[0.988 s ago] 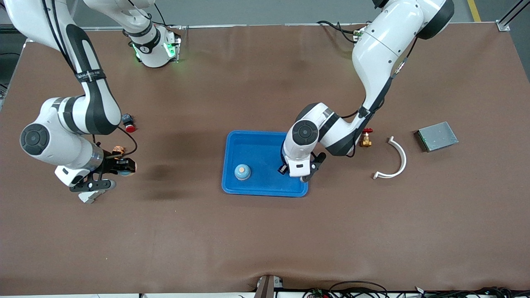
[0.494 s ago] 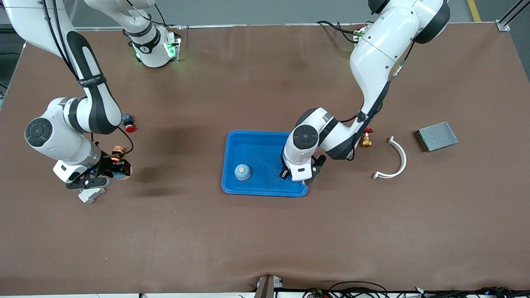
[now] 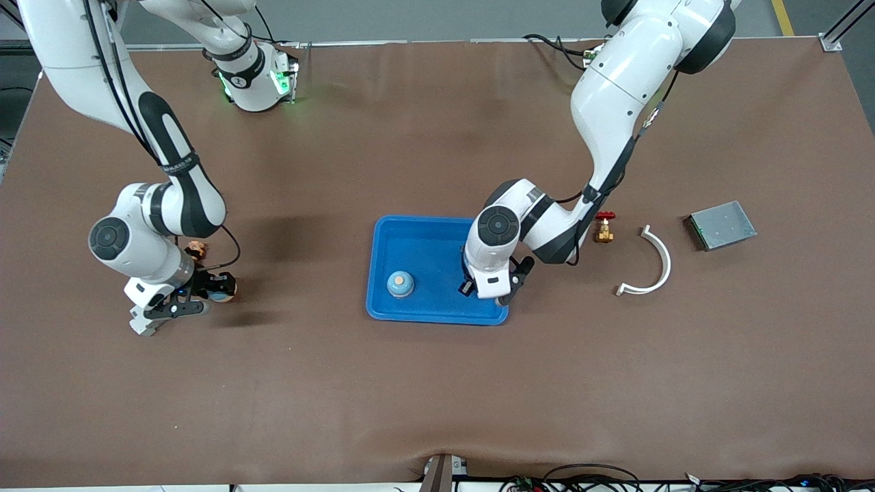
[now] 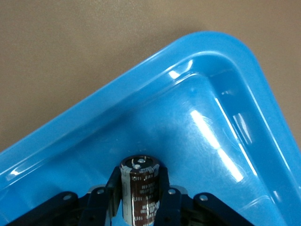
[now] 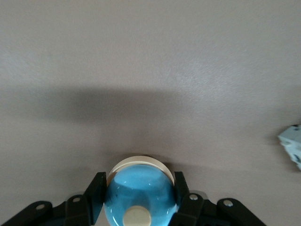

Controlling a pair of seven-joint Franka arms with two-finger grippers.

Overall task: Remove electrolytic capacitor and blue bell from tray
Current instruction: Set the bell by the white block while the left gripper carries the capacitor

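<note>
A brown cylindrical capacitor (image 4: pixel 139 190) sits between the fingers (image 4: pixel 113 188) of my left gripper (image 4: pixel 138 181), which is shut on it. It is inside the blue tray (image 3: pixel 437 314), by the corner toward the left arm's end; in the front view the left gripper (image 3: pixel 487 290) hides it. My right gripper (image 3: pixel 212 292) is shut on a blue dome bell (image 5: pixel 141 195) with a cream base. It hangs low over bare table toward the right arm's end. A second blue bell (image 3: pixel 400 283) stands in the tray.
A small white block (image 3: pixel 142 321) and an orange part (image 3: pixel 197 247) lie by the right hand. A brass valve with a red handle (image 3: pixel 604 229), a white curved strip (image 3: pixel 653 263) and a grey metal box (image 3: pixel 722 224) lie toward the left arm's end.
The right arm has carried its bell a little toward the tray and nearer the front camera. The left hand has shifted slightly over the tray's corner.
</note>
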